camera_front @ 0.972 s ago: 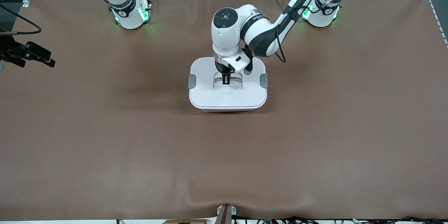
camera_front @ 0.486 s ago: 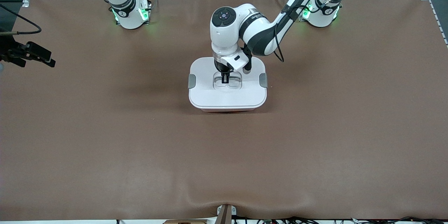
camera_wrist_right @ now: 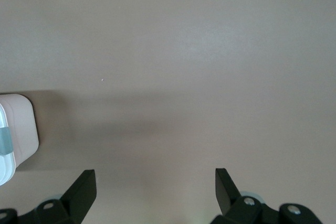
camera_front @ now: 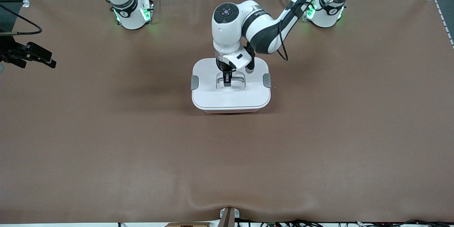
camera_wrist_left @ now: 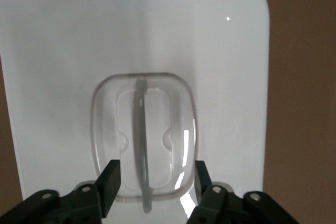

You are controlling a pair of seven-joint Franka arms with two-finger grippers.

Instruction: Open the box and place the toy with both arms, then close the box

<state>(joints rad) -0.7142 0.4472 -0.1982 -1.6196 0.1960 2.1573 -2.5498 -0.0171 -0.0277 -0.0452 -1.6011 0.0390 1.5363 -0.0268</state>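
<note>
The box [camera_front: 230,96] stands at the table's middle with its white lid on and a grey clip [camera_front: 194,82] at each end. Just above the lid's recessed centre hangs my left gripper [camera_front: 227,81], open. In the left wrist view its fingers [camera_wrist_left: 111,182] stand on either side of the thin handle bar [camera_wrist_left: 140,140] without touching it. My right gripper [camera_wrist_right: 155,174] is open and holds nothing, over bare table beside the box [camera_wrist_right: 16,135] toward the right arm's end. The toy is out of view.
Brown table mat [camera_front: 142,142] lies all round the box. Both arm bases [camera_front: 133,12] stand along the edge farthest from the front camera. A small bracket [camera_front: 228,216] sits at the table's near edge.
My left gripper has opened off the lid's handle and its wrist has risen slightly. The box stays closed and the right arm has not moved.
</note>
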